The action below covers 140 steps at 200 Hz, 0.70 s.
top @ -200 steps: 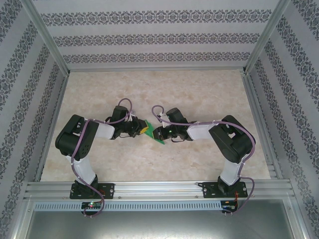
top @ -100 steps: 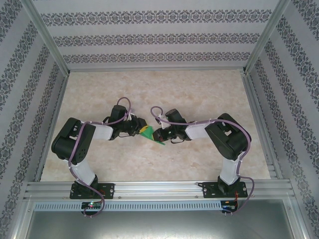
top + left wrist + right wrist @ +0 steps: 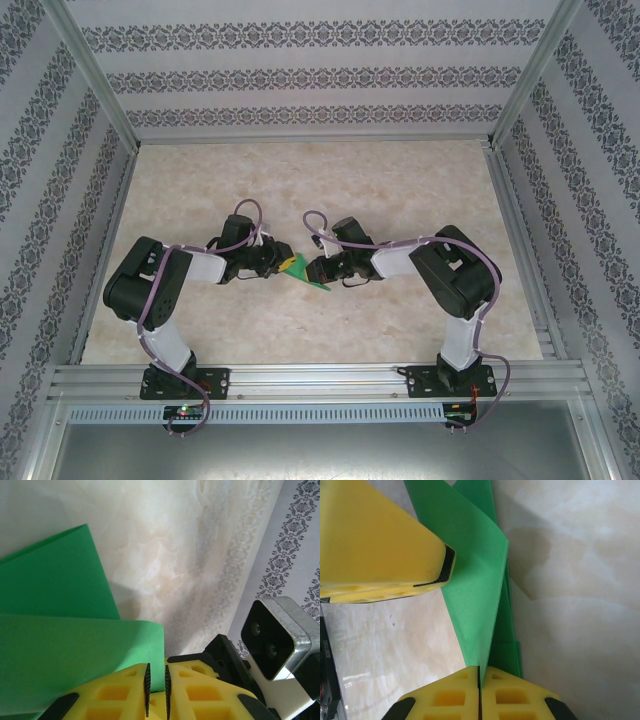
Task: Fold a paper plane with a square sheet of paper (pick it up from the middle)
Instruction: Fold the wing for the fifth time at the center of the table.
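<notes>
Where a pale marbled table [image 3: 400,190] sits boxed in by walls [image 3: 320,75] papered with grey floral bands, two black and white robot arms stand bolted to a metal rail [image 3: 320,378] along the near edge. The left arm [image 3: 160,285] and the right arm [image 3: 455,275] each bend inward at the elbow, so their ends meet nose to nose near the middle of the table, a little nearer the rail than the back wall. Between them is the paper [image 3: 303,270], bright green, small and creased into angled flaps that overlap. The left gripper [image 3: 283,262] has yellow fingers drawn almost together, with only a thin slit between the black ribbed pads, and the paper's edge runs into that slit, but it is not pinching the paper. The right gripper [image 3: 314,270] has its yellow fingers pressed fully together on a sharp fold of the paper, which fans out above them toward the left gripper. The paper throws a soft shadow on the table beside it. Just beyond the left gripper's fingers, the silver camera [image 3: 274,641] on the right wrist faces them.
</notes>
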### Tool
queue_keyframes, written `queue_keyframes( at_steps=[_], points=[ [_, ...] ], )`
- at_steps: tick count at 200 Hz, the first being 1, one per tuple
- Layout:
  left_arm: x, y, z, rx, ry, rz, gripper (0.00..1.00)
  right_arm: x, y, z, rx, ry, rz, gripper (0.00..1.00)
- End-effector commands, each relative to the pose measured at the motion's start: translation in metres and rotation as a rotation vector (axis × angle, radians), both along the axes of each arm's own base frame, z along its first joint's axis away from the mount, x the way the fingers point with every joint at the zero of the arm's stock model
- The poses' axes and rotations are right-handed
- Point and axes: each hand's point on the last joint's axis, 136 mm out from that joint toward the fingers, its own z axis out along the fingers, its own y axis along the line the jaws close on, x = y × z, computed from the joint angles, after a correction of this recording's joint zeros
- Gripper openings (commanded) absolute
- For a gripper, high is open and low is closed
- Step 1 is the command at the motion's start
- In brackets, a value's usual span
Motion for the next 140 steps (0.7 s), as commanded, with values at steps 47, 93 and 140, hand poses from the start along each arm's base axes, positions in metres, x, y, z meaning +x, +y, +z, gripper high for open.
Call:
queue_keyframes(
  at_steps=[47,93,140],
  points=[
    [-0.015,0.010,-0.023,0.076,0.062,0.029,0.18,-0.006,-0.008,-0.027,-0.086,0.101,-0.021,0.08],
    [-0.018,0.015,-0.030,0.103,0.081,0.044,0.18,-0.008,-0.011,-0.033,-0.101,0.127,-0.033,0.08],
    [-0.018,0.018,-0.032,0.123,0.084,0.050,0.17,-0.010,-0.012,-0.036,-0.109,0.144,-0.028,0.09]
  ],
)
